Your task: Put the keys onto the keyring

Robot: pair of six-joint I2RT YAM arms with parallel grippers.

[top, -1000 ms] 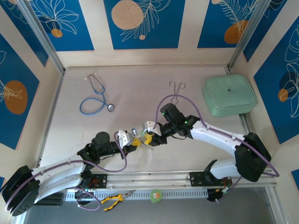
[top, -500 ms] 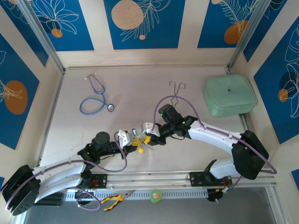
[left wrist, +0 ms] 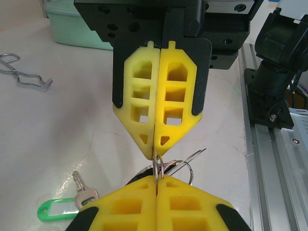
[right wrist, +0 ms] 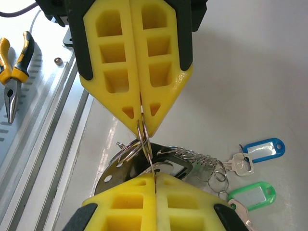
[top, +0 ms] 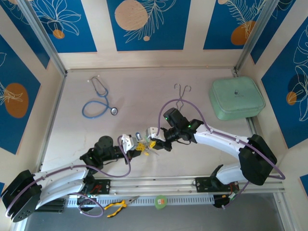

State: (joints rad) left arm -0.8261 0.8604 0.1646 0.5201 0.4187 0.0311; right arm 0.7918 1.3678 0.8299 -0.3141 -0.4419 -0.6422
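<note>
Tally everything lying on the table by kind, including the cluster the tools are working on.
Stethoscope: 1
Forceps: 1
Mint-green case: 1
Keyring: 1
Silver keys: 2, one by the blue tag and one by the green tag
Key tags: 2, blue and green
Total: 8
</note>
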